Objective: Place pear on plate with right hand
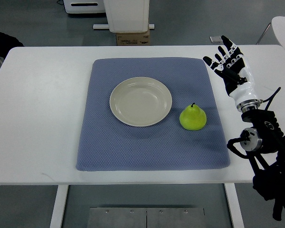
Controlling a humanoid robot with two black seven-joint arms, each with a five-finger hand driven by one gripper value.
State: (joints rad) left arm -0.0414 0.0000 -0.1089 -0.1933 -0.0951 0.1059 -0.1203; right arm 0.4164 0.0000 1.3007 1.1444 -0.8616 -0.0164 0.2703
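Observation:
A green pear (193, 117) stands upright on the blue mat (152, 142), just right of the cream plate (140, 101), a small gap between them. The plate holds nothing. My right hand (225, 59) hovers at the mat's far right corner, above and to the right of the pear, its black-and-white fingers spread and holding nothing. Its arm rises from the lower right edge of the view. The left arm does not show.
The mat lies on a white table (38, 118). Beyond the far edge stand a white pedestal (127, 14) and a cardboard box (133, 37). A white chair (284, 26) sits at the top right corner.

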